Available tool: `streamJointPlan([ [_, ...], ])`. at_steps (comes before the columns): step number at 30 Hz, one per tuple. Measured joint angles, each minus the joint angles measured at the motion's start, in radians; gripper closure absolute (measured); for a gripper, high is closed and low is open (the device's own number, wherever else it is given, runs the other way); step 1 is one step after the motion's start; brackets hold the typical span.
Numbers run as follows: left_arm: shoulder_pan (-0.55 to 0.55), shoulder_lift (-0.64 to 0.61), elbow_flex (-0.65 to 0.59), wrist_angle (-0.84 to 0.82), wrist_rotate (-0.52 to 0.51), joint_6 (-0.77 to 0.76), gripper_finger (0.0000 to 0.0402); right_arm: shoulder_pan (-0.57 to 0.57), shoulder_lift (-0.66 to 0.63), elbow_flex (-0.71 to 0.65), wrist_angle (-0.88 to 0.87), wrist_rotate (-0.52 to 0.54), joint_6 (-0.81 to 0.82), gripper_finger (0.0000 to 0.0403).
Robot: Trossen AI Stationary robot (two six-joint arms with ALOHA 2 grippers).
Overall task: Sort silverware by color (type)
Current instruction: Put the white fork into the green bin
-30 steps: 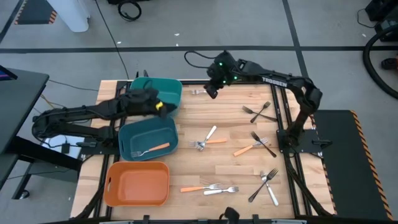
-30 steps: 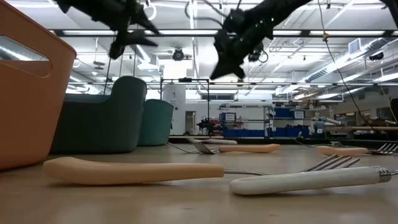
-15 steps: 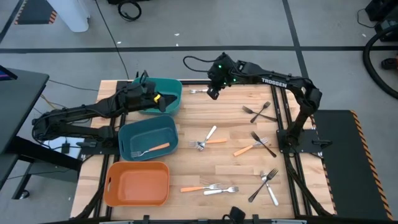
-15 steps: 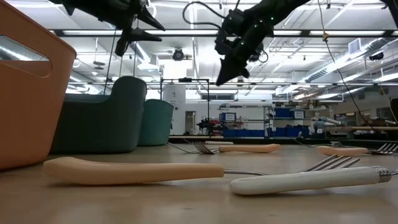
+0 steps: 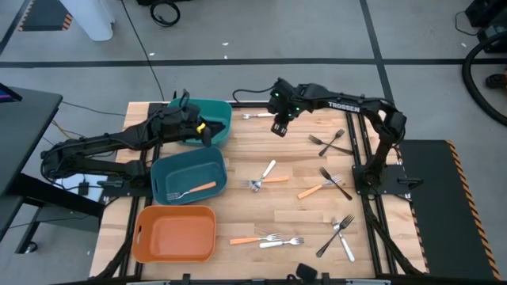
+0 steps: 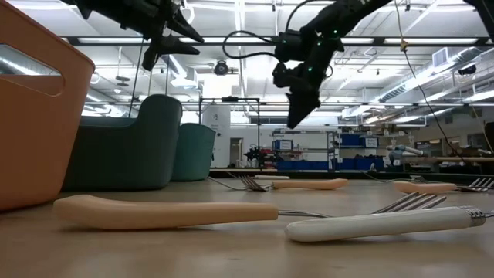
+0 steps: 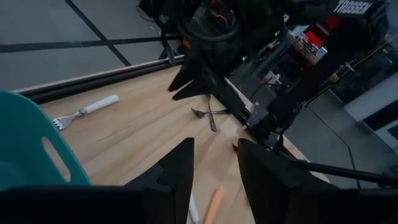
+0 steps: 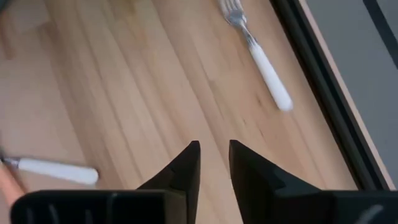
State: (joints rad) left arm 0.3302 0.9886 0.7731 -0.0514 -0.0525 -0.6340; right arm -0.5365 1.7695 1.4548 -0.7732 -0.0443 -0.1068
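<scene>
Bright, even overhead light; ceiling strip lights (image 6: 231, 40) glare in the low view, where the near forks (image 6: 193, 212) are soft.

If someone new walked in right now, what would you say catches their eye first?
Probably the forks strewn over the bare wood on the table's right half, beside three bins stacked along the left: two teal bins and an orange bin. Next, the right claw hanging open above the far edge, near a lone white-handled fork.

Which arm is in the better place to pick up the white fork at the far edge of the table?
The right. Its hand hangs empty and open just beside the white fork, while the left hand is over the teal bins.
</scene>
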Motion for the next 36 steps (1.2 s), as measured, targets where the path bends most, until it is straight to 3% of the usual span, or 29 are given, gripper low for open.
streamJointPlan([
  [9,0.015,0.024,0.000,0.031,0.001,0.000,0.0269,-0.023,0.046,0.017,0.011,-0.017,0.131,0.0294],
  [15,0.088,0.108,-0.001,0.072,0.005,0.103,0.0269,-0.029,0.034,0.077,-0.027,-0.038,0.138,0.0295],
  [20,0.169,0.219,0.017,0.148,0.155,0.105,0.0269,-0.030,0.030,0.230,-0.140,-0.044,0.133,0.0295],
  [24,0.199,0.334,0.148,0.090,0.214,0.228,0.0269,-0.029,0.029,0.353,-0.187,-0.046,0.133,0.0295],
  [28,0.229,0.481,0.350,-0.088,0.215,0.421,0.0269,-0.029,0.029,0.439,-0.211,-0.046,0.130,0.0295],
  [36,0.276,0.786,0.698,-0.312,0.214,0.620,0.0269,-0.034,0.029,0.490,-0.285,-0.032,0.106,0.0296],
])
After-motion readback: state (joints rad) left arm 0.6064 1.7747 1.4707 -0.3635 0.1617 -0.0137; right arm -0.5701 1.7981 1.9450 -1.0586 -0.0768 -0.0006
